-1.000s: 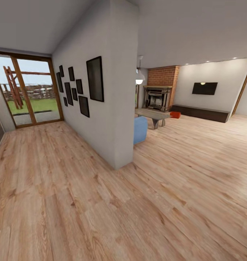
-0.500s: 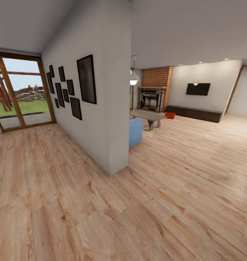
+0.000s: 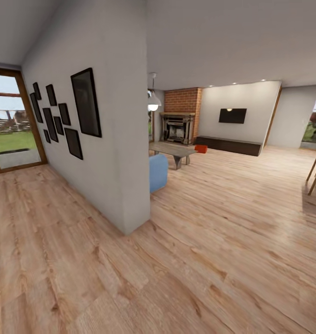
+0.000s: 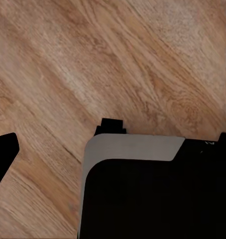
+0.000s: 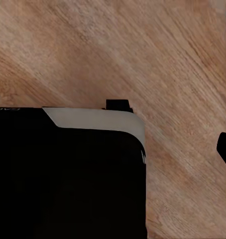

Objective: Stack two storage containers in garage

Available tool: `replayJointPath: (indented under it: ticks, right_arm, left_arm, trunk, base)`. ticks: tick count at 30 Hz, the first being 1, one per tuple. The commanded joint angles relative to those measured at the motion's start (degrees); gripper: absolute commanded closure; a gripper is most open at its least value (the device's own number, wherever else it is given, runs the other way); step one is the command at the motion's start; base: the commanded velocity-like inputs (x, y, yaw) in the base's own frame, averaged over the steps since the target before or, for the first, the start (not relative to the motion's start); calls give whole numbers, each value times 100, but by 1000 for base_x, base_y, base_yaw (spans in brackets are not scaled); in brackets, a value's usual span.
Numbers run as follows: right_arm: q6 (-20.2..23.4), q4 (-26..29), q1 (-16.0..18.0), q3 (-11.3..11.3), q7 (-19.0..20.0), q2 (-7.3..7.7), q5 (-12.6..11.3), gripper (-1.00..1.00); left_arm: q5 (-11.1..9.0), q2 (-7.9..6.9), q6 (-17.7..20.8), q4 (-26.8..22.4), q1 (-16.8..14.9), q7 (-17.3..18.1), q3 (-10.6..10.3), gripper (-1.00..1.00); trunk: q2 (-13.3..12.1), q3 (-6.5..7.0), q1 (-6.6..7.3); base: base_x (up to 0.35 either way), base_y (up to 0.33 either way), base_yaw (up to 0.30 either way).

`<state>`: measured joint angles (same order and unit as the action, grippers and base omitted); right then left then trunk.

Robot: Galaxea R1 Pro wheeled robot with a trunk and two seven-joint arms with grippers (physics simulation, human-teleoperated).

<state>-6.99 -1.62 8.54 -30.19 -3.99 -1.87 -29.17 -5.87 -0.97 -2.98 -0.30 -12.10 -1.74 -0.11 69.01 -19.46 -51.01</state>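
From the head camera, one orange-red storage container (image 3: 201, 148) sat on the light wood floor (image 3: 232, 222) of the living room, just beside the low grey table (image 3: 171, 150) on the side toward the long dark cabinet (image 3: 228, 145), with the brick fireplace (image 3: 178, 121) behind the table, a blue sofa (image 3: 158, 172) nearer than the table, and a white wall (image 3: 102, 139) hung with black frames (image 3: 86, 103) beside the sofa. The left wrist camera looked down at wood planks past the robot's dark body (image 4: 153, 194), and whether the left claw was apart or together could not be told. The right wrist camera gave the same: dark body (image 5: 68, 174) over wood, the right claw's state impossible to tell.
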Motion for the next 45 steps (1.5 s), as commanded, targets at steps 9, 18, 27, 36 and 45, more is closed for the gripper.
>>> replayJointPath:
  ticks: [9, 18, 27, 36, 45]
  right_arm:
    - [-30, -15, 7, -48, -5, -6, -47, -100]
    - [-29, -15, 7, -48, -5, -6, -48, -100]
    - [-25, -15, 7, -48, -5, -6, -45, -100]
    - [-28, -18, 7, -48, -5, -6, -45, -100]
    - [-26, -15, 7, -48, -5, -6, -45, -100]
  left_arm:
    - [-59, 0, -18, 4, -3, -2, -6, -100]
    - [-62, 0, -18, 4, -3, -2, -6, -100]
    - [-64, 0, -18, 4, -3, -2, -6, -100]
    - [-64, 0, -18, 4, -3, -2, -6, -100]
    - [-64, 0, -18, 4, -3, -2, -6, -100]
  trunk:
    - [3, 33, -3]
    - [3, 73, -3]
    - [3, 113, -3]
    - [3, 153, -3]
    - [3, 192, -3]
  base:
    - [315, 0, -219]
    - [315, 0, -219]
    - [315, 0, -219]
    - [316, 0, -219]
    - [315, 0, -219]
